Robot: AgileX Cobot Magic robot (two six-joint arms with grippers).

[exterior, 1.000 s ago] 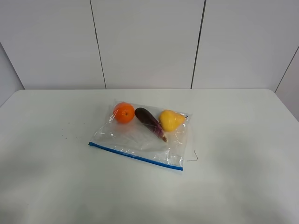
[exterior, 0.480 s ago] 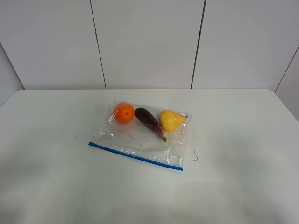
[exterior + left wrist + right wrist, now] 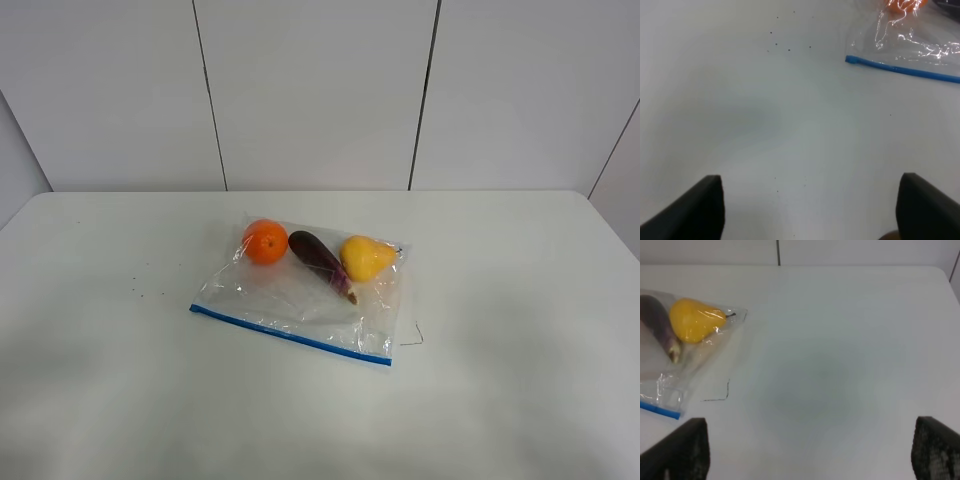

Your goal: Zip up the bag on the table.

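Lying flat near the middle of the white desk (image 3: 520, 300), the bag (image 3: 300, 300) is a clear plastic one with a blue zipper strip (image 3: 290, 335) along its near edge. Through the plastic three things show in a row along the far side: an orange (image 3: 265, 241) at the left, a purple eggplant (image 3: 320, 260) in the middle and a yellow pear (image 3: 365, 257) at the right. The eggplant touches the pear.

From the high camera no arm and no fingers are visible at all. A thin dark line (image 3: 413, 337) lies on the desk just beside the right near corner of the bag, and a few small dark specks (image 3: 140, 290) are on the left of it.

Only the wrist cameras show the fingers. On the left gripper (image 3: 810, 210) two dark fingers (image 3: 695, 210) stand wide apart with bare desk between them, holding nothing; this view also catches the left end of the blue strip, a part of the orange and the specks. On the right gripper (image 3: 807, 455) the fingers (image 3: 680, 450) are also spread wide and empty, well apart from the bag; here the pear, the stem end of the eggplant, the right end of the strip and the thin dark line are clear to see.
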